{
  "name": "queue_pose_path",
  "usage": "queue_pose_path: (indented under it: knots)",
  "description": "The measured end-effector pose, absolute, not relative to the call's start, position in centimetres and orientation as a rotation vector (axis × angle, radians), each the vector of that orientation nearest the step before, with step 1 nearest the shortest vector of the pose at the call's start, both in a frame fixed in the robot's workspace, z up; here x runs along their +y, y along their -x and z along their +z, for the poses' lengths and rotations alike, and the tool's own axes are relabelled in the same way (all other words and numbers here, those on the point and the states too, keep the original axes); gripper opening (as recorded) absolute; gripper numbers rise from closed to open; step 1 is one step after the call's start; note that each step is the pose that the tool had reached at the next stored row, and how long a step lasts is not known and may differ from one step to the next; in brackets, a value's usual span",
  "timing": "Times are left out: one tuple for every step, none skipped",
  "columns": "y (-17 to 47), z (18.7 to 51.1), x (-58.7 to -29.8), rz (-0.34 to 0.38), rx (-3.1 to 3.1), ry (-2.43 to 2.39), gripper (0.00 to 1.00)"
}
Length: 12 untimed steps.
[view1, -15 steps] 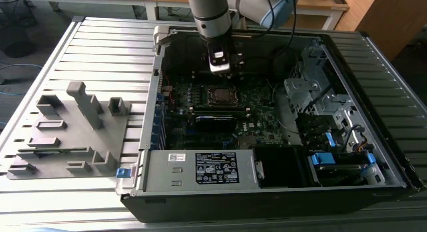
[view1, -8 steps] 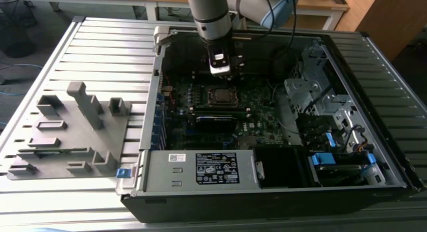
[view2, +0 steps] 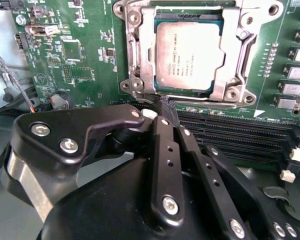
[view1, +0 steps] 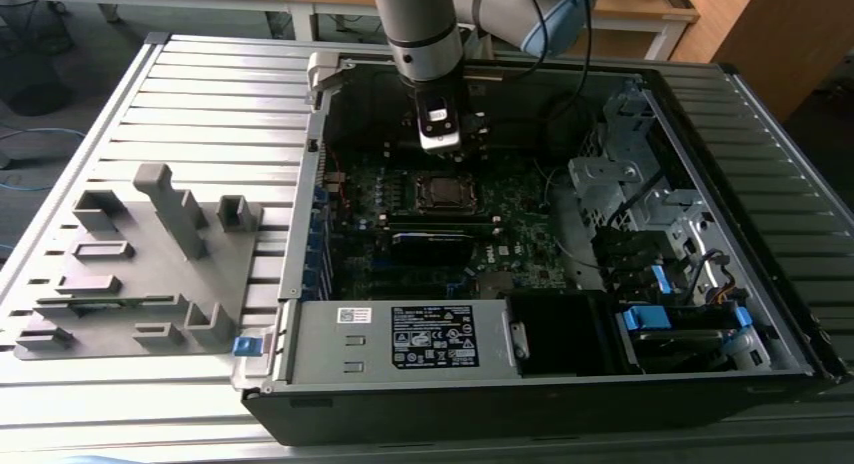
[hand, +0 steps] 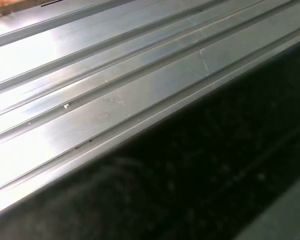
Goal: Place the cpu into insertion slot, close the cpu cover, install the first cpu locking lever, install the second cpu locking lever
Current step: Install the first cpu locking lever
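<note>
The cpu (view2: 187, 50) lies flat in its socket on the green motherboard (view2: 85, 60), its silver-grey top showing through the cpu cover (view2: 236, 55), which lies closed over it as a silvery frame. My gripper (view2: 166, 106) hovers at the socket's edge, its black fingers drawn together to a narrow tip, shut with nothing visible between them. In the exterior view the gripper (view1: 445, 154) hangs inside the open computer case, just behind the cpu (view1: 439, 190). A thin lever (view2: 132, 55) runs along one side of the socket; whether it is latched is unclear.
The case (view1: 534, 384) lies open on a slotted aluminium table (hand: 90, 100). A grey fixture tray (view1: 134, 264) sits at the exterior view's left. A labelled power supply (view1: 427, 339), a metal drive cage (view1: 627, 174) and black slots (view2: 230, 135) sit in the case.
</note>
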<state>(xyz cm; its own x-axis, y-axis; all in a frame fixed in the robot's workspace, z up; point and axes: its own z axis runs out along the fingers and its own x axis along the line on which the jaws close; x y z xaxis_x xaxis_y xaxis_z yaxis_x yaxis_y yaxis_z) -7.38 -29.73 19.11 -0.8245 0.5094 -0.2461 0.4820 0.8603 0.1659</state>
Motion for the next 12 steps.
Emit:
queue_pose_path:
  knots:
    - [7.39, 19.09, -29.74, 0.140, 2.753, -0.750, 0.11]
    - [7.39, 19.07, -29.75, 0.140, 2.753, -0.750, 0.11]
    - [7.39, 19.03, -29.76, 0.141, 2.753, -0.750, 0.11]
    - [7.38, 18.98, -29.77, 0.142, 2.753, -0.750, 0.11]
    - [7.38, 18.94, -29.78, 0.144, 2.752, -0.750, 0.11]
    - [7.38, 18.93, -29.78, 0.145, 2.752, -0.750, 0.11]
    - [7.38, 18.93, -29.78, 0.145, 2.753, -0.751, 0.11]
    - [7.38, 18.93, -29.78, 0.145, 2.753, -0.751, 0.11]
    - [7.37, 18.93, -29.78, 0.145, 2.753, -0.751, 0.11]
    - [7.36, 18.93, -29.79, 0.145, 2.753, -0.751, 0.11]
    - [7.34, 18.93, -29.79, 0.146, 2.753, -0.751, 0.11]
    - [7.32, 18.93, -29.79, 0.148, 2.753, -0.751, 0.11]
